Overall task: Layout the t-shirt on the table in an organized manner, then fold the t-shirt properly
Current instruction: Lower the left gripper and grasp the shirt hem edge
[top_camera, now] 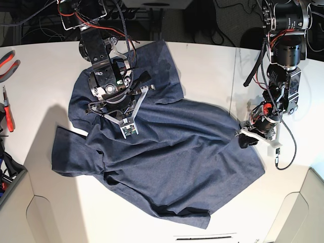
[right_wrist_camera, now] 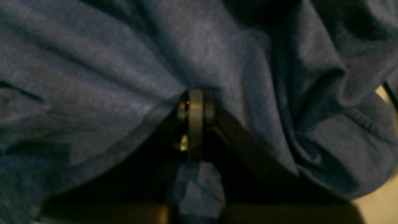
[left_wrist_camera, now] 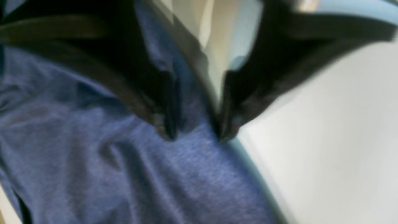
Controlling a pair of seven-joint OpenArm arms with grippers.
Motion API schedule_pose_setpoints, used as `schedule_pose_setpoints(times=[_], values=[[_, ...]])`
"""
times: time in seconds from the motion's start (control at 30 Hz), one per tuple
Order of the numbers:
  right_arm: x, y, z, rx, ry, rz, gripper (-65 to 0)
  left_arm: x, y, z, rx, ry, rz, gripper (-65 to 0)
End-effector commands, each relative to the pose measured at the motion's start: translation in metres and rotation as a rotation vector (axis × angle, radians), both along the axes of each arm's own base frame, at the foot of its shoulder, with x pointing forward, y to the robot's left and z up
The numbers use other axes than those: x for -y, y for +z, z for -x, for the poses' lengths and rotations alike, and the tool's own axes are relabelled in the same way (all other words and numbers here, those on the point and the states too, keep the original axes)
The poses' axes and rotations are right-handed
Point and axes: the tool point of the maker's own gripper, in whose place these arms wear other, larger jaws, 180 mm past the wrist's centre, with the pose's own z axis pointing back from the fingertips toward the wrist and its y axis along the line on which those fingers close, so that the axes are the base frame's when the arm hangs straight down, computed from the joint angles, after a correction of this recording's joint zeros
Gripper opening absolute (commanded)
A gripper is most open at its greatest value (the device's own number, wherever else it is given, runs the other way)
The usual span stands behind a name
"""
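Note:
The navy t-shirt [top_camera: 167, 157] lies spread but rumpled on the white table [top_camera: 40, 76], with no lettering showing. My right gripper [top_camera: 129, 131] sits on the shirt's upper left part. In the right wrist view its jaws [right_wrist_camera: 196, 102] are shut on a pinch of the t-shirt [right_wrist_camera: 93, 62], and creases fan out from the pinch. My left gripper [top_camera: 244, 140] is at the shirt's right edge. In the blurred left wrist view it [left_wrist_camera: 196, 133] is open, and its fingers straddle the t-shirt's [left_wrist_camera: 93, 155] edge beside bare table [left_wrist_camera: 342, 124].
Red-handled pliers [top_camera: 7, 58] and a red-handled tool [top_camera: 8, 114] lie at the table's left edge. A thin dark seam [top_camera: 205, 236] marks the front edge. Cables and arm bases crowd the back. The table's front corners are cut away.

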Motion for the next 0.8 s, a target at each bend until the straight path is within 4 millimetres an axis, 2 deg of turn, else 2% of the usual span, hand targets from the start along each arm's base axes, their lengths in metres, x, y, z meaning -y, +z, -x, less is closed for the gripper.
schedule_pose_setpoints(times=[0.0,0.1,0.2,0.37,0.57,0.67,0.77], values=[[0.006,-0.001,0.002,-0.022,-0.017,0.020,-65.0,-0.007,0.014,-0.011,0.042,0.009,-0.011,-50.6],[0.006,-0.001,0.002,-0.022,-0.016,0.019,-65.0,-0.009,0.019,-0.015,0.076,0.020,-0.015,-64.8],[0.006,-0.001,0.002,-0.022,-0.017,0.020,-65.0,-0.007,0.025,-0.018,0.113,0.011,-0.009,-65.0],[0.006,-0.001,0.002,-0.022,-0.017,0.020,-65.0,0.024,0.043,-0.024,0.189,-0.143,0.057,-65.0],[0.006,-0.001,0.002,-0.022,-0.017,0.019,-65.0,0.051,0.065,-0.037,0.257,-0.266,0.084,-65.0],[0.006,-0.001,0.002,-0.022,-0.017,0.019,-65.0,0.072,0.069,-0.045,0.254,-0.350,0.048,-65.0],[0.006,-0.001,0.002,-0.022,-0.017,0.019,-65.0,0.103,0.069,-0.048,0.245,-0.462,0.006,-65.0]])
